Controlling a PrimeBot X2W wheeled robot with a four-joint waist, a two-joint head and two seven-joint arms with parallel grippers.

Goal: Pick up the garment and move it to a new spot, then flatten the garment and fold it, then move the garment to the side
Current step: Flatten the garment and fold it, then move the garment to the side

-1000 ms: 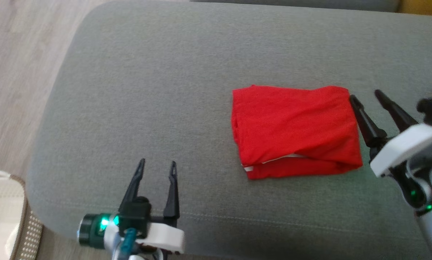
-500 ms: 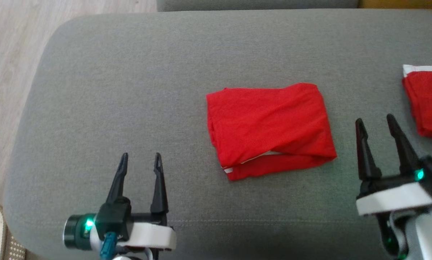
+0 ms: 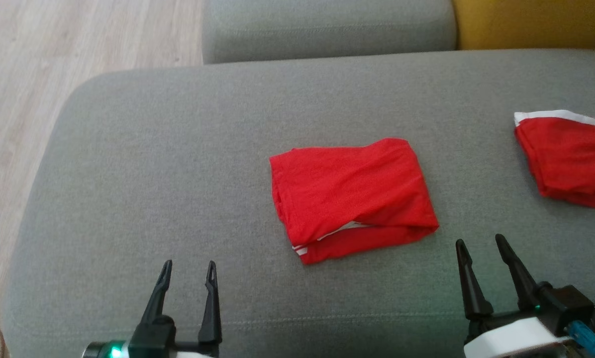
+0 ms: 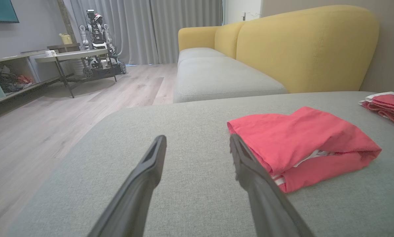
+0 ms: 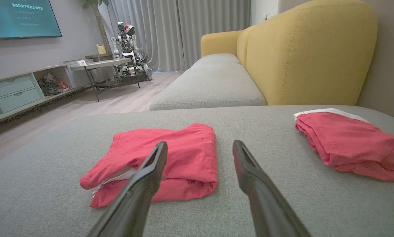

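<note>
The folded red garment [image 3: 349,199] lies in the middle of the grey seat cushion [image 3: 178,149], a loose layered packet with a white-trimmed edge peeking out of its near side. Both grippers hang back from it at the near edge of the cushion. The left gripper [image 3: 189,263] and the right gripper [image 3: 479,240] have their fingers spread wide and hold nothing. The fold looks done, so the likely remaining step is carrying it aside, and that is where it could come undone. A pinch that catches only the top layer would probably peel the packet open, and a one-sided lift would let the free half sag and unroll. Fingers driven too low might snag the cushion fabric instead, or drag the cloth into wrinkles. A second red garment [image 3: 568,159] with a white band sits well apart at the right of the cushion, so a move that way risks landing on it or nudging it. To the left the cushion rounds off toward the wooden floor [image 3: 29,74], where a long push could tip the cloth over. Nothing lies between either gripper and the garment. The yellow backrest [image 3: 526,22] stands beyond, and another robot [image 4: 98,33] by a low table [image 4: 71,56] is far off.
</note>
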